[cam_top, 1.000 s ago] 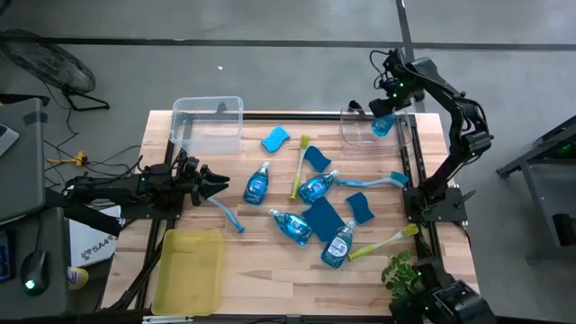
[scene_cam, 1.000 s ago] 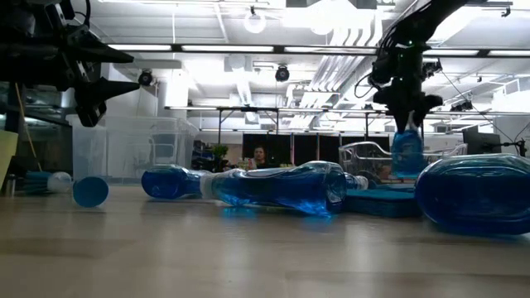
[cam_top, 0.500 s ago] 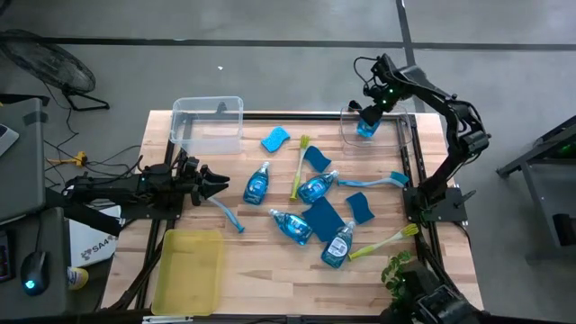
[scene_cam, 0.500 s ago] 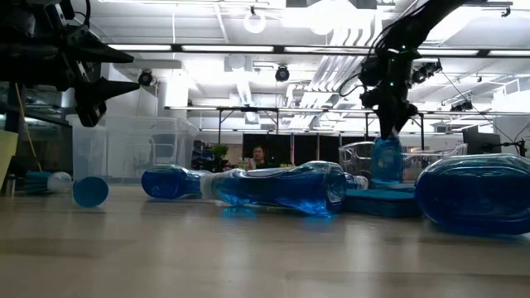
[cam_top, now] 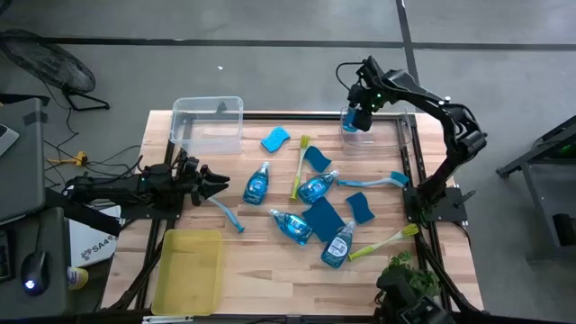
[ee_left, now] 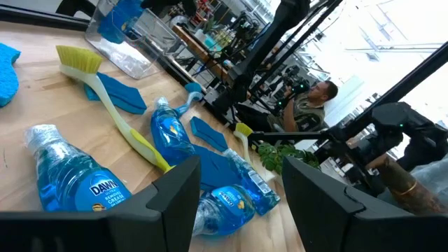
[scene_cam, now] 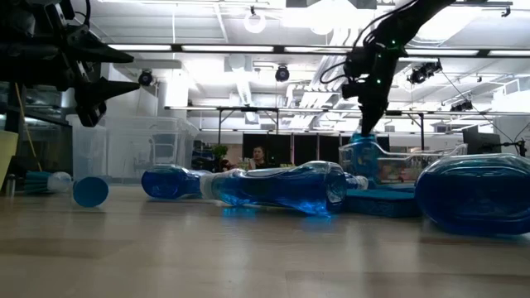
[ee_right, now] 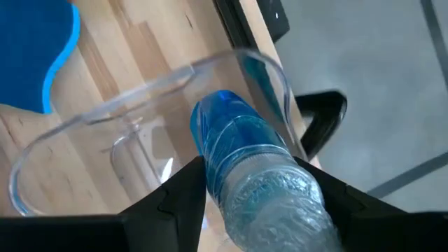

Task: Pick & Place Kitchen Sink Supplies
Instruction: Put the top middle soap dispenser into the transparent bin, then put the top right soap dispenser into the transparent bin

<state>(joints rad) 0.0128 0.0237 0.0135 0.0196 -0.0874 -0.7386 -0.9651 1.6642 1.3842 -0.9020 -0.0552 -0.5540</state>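
Nearest the front edge, at about five o'clock from the table's middle, a dish soap bottle (cam_top: 337,245) lies flat beside a yellow-green dish brush (cam_top: 385,240). Just beyond them a second bottle (cam_top: 292,226) touches a flat blue sponge (cam_top: 325,216). These bottles look full, so they are probably fairly heavy for their size, with smooth, slippery walls that give a little when squeezed. A hold across the labelled body, square to its length, should be safer than one at the narrow white cap. The sponges are light and soft, and lie so flat that fingers would have to pinch an edge. The brushes are stiff and light, best taken at mid-handle.

At nine o'clock the left gripper (cam_top: 219,181) waits above the wood with its jaws parted, grasping nothing. A blue-handled brush (cam_top: 225,212) lies just beside it.

Farther back, at one o'clock, the right gripper (ee_right: 255,183) is clamped on a held soap bottle (ee_right: 245,150). It grips the upper body, with the base hanging over the rim of the clear plastic bin (cam_top: 382,140). The bottle's weight hangs below the pads, so I judge it could slide if the hold loosens.
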